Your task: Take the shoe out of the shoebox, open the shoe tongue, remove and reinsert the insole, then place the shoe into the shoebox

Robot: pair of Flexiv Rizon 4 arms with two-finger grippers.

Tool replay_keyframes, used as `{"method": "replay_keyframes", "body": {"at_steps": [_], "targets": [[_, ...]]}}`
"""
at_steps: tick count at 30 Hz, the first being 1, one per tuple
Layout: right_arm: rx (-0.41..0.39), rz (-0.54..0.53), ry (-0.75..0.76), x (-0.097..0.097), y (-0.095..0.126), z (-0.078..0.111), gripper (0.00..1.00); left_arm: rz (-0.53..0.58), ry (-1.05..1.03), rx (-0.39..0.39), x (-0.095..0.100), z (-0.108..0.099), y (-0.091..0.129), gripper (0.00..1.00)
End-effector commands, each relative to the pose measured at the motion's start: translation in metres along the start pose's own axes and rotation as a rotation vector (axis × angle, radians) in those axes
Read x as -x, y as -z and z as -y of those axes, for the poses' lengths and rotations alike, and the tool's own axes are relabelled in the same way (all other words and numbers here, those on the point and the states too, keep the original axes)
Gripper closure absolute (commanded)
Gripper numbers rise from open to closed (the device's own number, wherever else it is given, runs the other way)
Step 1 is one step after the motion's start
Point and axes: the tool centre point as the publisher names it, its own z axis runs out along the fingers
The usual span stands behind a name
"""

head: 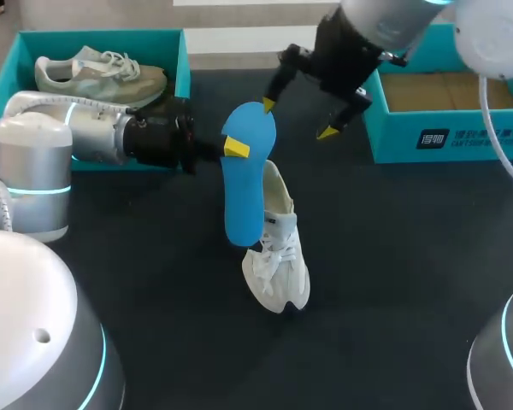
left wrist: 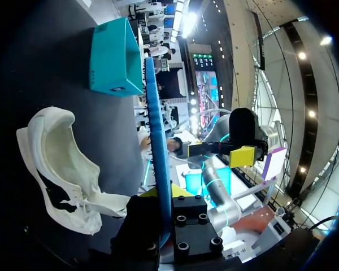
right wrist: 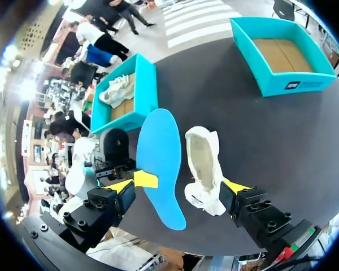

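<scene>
The left hand clamps the insole upright by the shoe; the right hand hangs wide near its top.

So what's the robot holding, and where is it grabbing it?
The left hand pinches the blue insole by its side edge, near its upper end. The right hand is open and holds nothing.

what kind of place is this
Probably a robot workbench for shoe handling: a dark table with an open teal shoebox, a loose white shoe, and the left gripper shut on a blue insole.
</scene>
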Motion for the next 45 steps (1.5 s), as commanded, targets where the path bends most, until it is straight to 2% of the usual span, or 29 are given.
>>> {"method": "replay_keyframes", "body": {"at_steps": [1, 10, 18, 23, 30, 36, 45], "targets": [[0.001, -0.481, 0.014, 0.011, -0.004, -0.003, 0.00, 0.000, 0.000, 0.001, 0.001, 0.000, 0.000, 1.00], [-0.035, -0.714, 0.100, 0.023, -0.016, -0.004, 0.00, 0.000, 0.000, 0.001, 0.001, 0.000, 0.000, 1.00], [-0.036, -0.824, 0.110, 0.038, -0.024, -0.003, 0.00, 0.000, 0.000, 0.001, 0.001, 0.000, 0.000, 1.00], [-0.025, -0.877, 0.098, 0.043, -0.023, -0.004, 0.00, 0.000, 0.000, 0.001, 0.001, 0.000, 0.000, 1.00], [-0.051, -0.943, 0.131, 0.044, -0.023, -0.002, 0.00, 0.000, 0.000, 0.001, 0.001, 0.000, 0.000, 1.00], [-0.062, -0.962, 0.174, 0.044, -0.023, -0.003, 0.00, 0.000, 0.000, 0.001, 0.001, 0.000, 0.000, 1.00], [-0.079, -0.981, 0.155, 0.048, -0.026, -0.006, 0.00, 0.000, 0.000, 0.001, 0.001, 0.000, 0.000, 1.00]]}}
